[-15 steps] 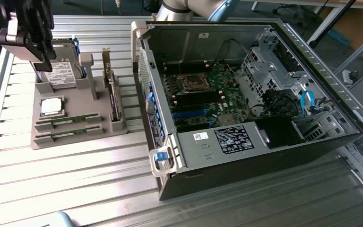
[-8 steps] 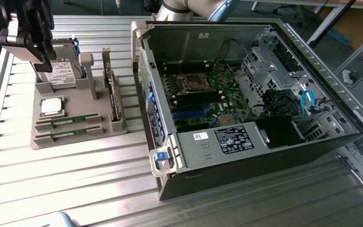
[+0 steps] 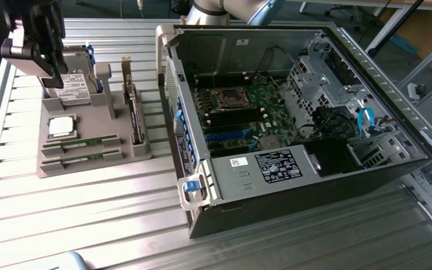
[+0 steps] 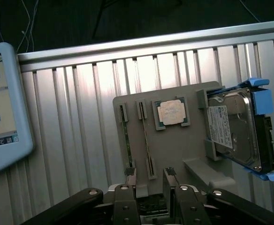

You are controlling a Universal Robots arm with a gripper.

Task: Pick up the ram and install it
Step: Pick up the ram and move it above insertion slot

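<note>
Ram not yet picked up: my pincer (image 4: 150,171) hangs released and empty over the parts holder (image 4: 174,152).

I count two ram sticks (image 4: 147,140) lying side by side in the holder's grooves on the worktop. Beside them are one processor chip (image 4: 172,113), one hard drive (image 4: 233,131) in blue rails and one expansion card (image 3: 133,121) on edge. One open computer case (image 3: 291,211) stands beside the holder. I judge pickup and install both undone.

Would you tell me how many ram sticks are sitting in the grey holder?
2. One ram stick lies beside the processor chip; the other ram stick lies parallel, nearer the grey holder's edge.
</note>
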